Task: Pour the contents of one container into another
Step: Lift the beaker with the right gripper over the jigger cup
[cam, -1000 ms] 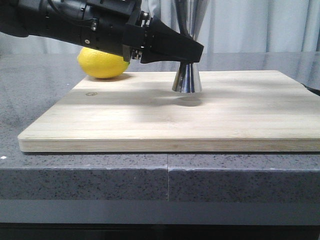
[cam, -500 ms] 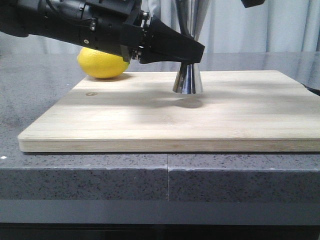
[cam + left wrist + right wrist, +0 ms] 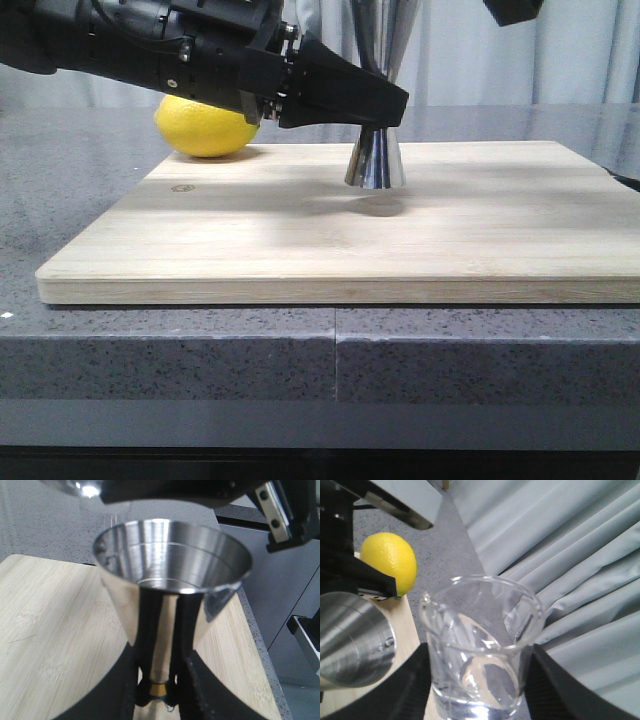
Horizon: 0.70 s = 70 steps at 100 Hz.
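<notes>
Landmark: the jigger, held upright just above the cutting board that lies on the table. Nearest me is the board's bare front edge; just above it, toward the rear, the jigger's lower cone hovers.

At the jigger's gold-banded waist, my left gripper reaches in from the jigger's left, its fingers clenched on the waist, as the left wrist view confirms.

Above and to the right of the jigger, my right gripper enters at the top of the front view, where earlier there was nothing; its fingers are clamped on the beaker, which holds clear liquid and hangs close beside the jigger's mouth.

Behind and left of the jigger lies a lemon.

I judge the pour under way: the beaker's lip is tipped over the open cup.
</notes>
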{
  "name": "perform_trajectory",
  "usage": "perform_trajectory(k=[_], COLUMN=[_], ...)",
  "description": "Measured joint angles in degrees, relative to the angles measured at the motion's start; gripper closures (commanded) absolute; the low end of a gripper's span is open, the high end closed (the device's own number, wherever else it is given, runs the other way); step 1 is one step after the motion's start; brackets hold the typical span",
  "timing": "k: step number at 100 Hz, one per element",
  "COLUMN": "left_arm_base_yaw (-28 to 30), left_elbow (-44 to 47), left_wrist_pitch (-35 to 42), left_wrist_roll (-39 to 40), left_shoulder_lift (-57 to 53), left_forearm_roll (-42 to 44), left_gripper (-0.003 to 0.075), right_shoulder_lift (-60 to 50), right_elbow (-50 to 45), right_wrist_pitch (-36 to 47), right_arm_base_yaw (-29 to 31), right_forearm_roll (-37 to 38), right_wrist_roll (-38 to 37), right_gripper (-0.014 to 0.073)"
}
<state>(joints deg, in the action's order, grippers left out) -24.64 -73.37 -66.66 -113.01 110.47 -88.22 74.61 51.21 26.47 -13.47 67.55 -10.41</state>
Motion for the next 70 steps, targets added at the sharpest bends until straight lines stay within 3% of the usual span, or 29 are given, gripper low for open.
perform_trajectory(k=[70], left_arm_base_yaw=[0.00], left_elbow=[0.00], left_wrist_pitch=[0.00], left_wrist_roll=[0.00], left_shoulder_lift=[0.00], left_forearm_roll=[0.00], left_gripper=[0.0741], right_shoulder_lift=[0.00], right_elbow=[2.50], right_wrist_pitch=[-0.75], right_arm_base_yaw=[0.00], right_forearm_roll=[5.82], right_wrist_roll=[0.00], right_gripper=[0.0373])
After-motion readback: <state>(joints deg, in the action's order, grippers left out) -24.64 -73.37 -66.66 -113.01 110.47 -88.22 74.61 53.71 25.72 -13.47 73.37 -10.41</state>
